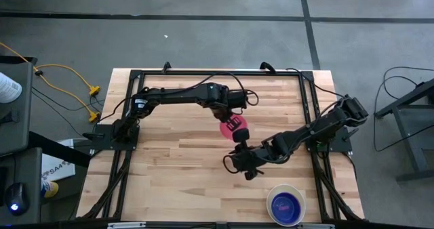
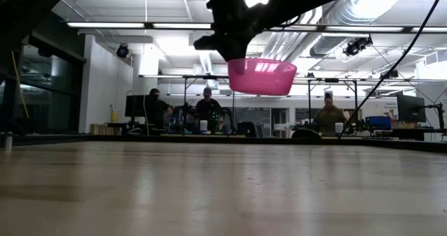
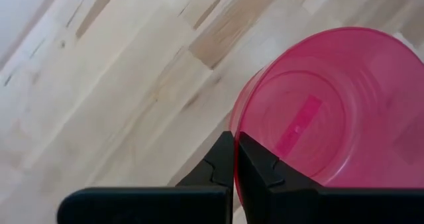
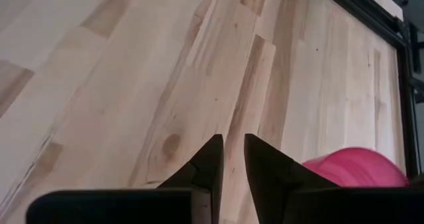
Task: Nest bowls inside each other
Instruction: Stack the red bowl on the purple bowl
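A pinkish-red translucent bowl (image 1: 239, 131) hangs above the middle of the table, upright in the low view (image 2: 262, 76), with my left gripper (image 1: 233, 125) shut on it. My right gripper (image 1: 232, 165) hovers nearer the table's front edge, just short of the bowl. Its fingers (image 4: 211, 159) stand a small gap apart with nothing between them. In the right wrist view the bowl (image 4: 354, 168) shows off to one side. A blue bowl (image 1: 286, 206) sits inside a larger white bowl (image 1: 269, 203) on the table near the front right. My left gripper pinches the pinkish-red bowl's rim (image 3: 233, 126), one finger inside the bowl and one outside. The fingers come from above, pointing steeply down. The bowl is lifted clear of the table and hangs nearly level, open side up, beside and below the fingers (image 2: 225, 49).
A black frame (image 1: 308, 93) runs around the wooden tabletop. Bare wood lies at the left and near the front left. People sit at desks in the room beyond the table's far edge.
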You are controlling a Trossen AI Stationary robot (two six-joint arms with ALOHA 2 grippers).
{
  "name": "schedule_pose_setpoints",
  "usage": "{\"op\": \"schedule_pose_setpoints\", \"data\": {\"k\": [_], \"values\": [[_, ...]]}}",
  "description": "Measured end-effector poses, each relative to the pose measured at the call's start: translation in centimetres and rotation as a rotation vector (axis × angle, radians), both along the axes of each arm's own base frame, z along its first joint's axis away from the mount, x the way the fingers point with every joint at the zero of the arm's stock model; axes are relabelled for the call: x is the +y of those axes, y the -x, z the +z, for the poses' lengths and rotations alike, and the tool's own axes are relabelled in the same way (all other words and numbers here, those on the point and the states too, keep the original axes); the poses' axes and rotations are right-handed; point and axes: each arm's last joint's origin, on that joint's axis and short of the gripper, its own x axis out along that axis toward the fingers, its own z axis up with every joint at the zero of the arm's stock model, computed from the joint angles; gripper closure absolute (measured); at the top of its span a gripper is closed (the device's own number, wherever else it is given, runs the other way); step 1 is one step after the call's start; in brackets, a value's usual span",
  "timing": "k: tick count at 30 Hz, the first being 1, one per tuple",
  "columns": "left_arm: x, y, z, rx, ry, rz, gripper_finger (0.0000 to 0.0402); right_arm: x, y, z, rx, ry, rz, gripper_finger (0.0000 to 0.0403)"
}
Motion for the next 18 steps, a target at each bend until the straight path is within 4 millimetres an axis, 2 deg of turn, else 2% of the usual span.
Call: {"op": "schedule_pose_setpoints", "data": {"k": [10, 14, 18], "values": [[-0.2, 0.9, -0.3, 0.078, 0.052, 0.109, 0.0401, -0.1, 0.0, 0.0, -0.019, -0.073, -0.094, 0.0348], [-0.6, 1.2, -0.3, 0.113, 0.065, 0.115, 0.0401, -0.4, 0.5, -1.3, 0.07, -0.015, -0.183, 0.0348], [-1.1, 1.2, -0.4, 0.125, 0.066, 0.103, 0.0401, 0.1, 0.2, -2.1, 0.071, 0.03, -0.198, 0.0348]]}}
